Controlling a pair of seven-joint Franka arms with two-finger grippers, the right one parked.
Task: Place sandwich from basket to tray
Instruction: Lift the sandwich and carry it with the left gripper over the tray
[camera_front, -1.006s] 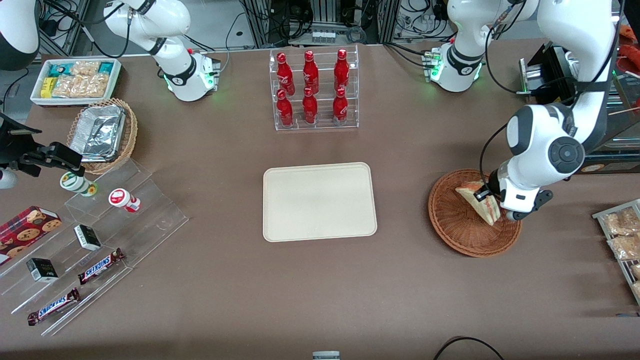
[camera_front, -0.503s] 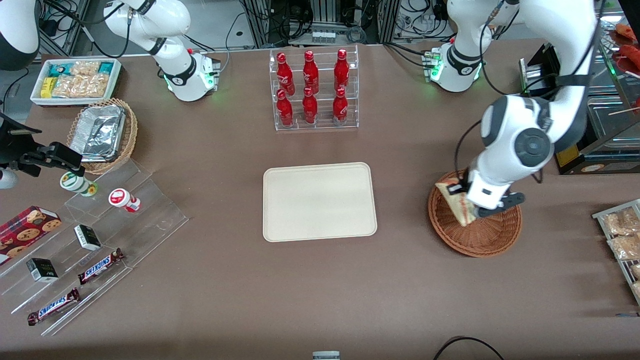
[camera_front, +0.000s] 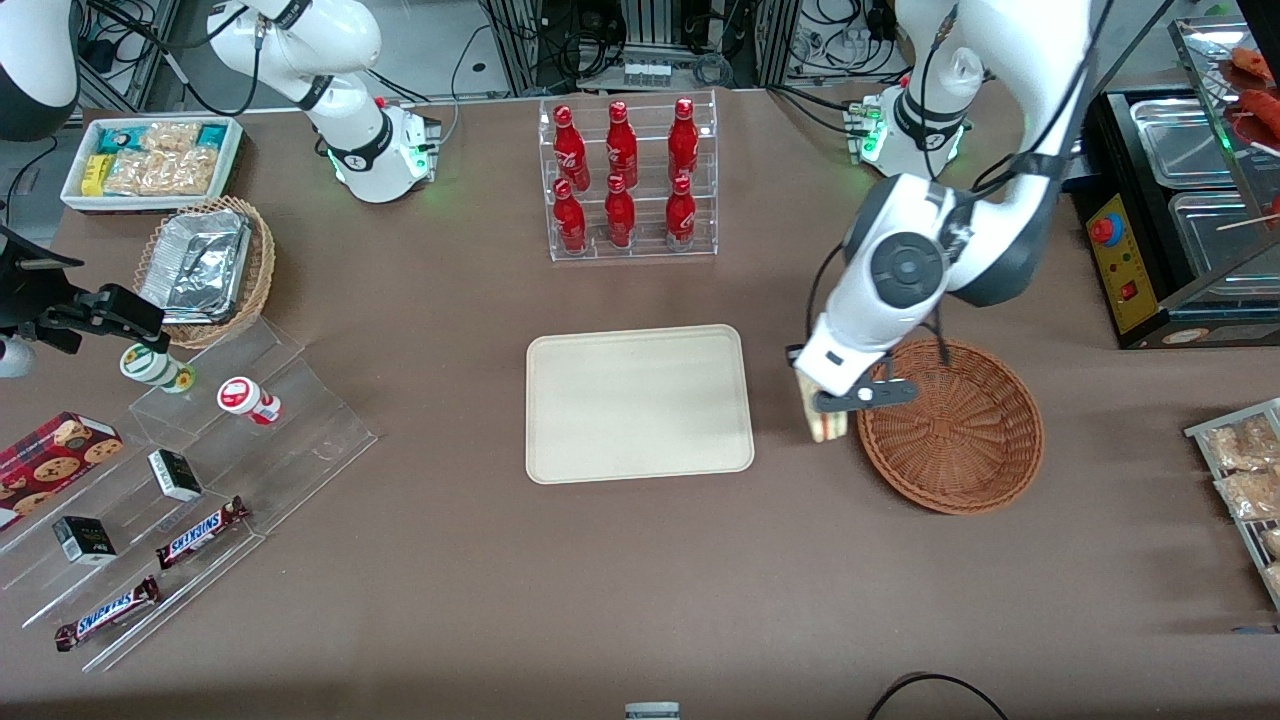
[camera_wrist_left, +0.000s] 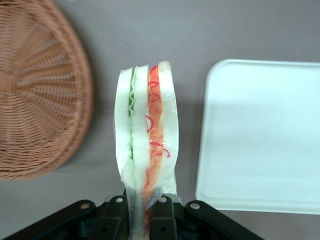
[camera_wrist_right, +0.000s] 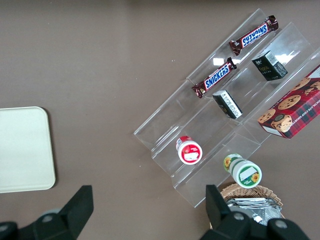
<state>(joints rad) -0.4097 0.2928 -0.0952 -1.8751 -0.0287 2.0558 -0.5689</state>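
My gripper (camera_front: 830, 400) is shut on the sandwich (camera_front: 826, 423), a pale wedge with green and red-orange filling, and holds it in the air over the bare table between the basket (camera_front: 950, 425) and the tray (camera_front: 638, 402). In the left wrist view the sandwich (camera_wrist_left: 146, 127) hangs from the gripper (camera_wrist_left: 141, 212), its wrapped end pinched between the black fingers (camera_wrist_left: 163, 216). The reddish-brown wicker basket (camera_wrist_left: 37, 95) sits beside it with nothing in it, and the cream tray (camera_wrist_left: 262, 135) lies flat on the table with nothing on it.
A clear rack of red bottles (camera_front: 627, 180) stands farther from the front camera than the tray. Toward the parked arm's end are a tan wicker basket with foil containers (camera_front: 205, 268), a white bin of snacks (camera_front: 150, 160) and clear steps (camera_front: 190, 480) with candy bars.
The gripper has lifted the sandwich out of the basket and carried it toward the tray; it now hangs just outside the basket's rim. The basket is left bare.
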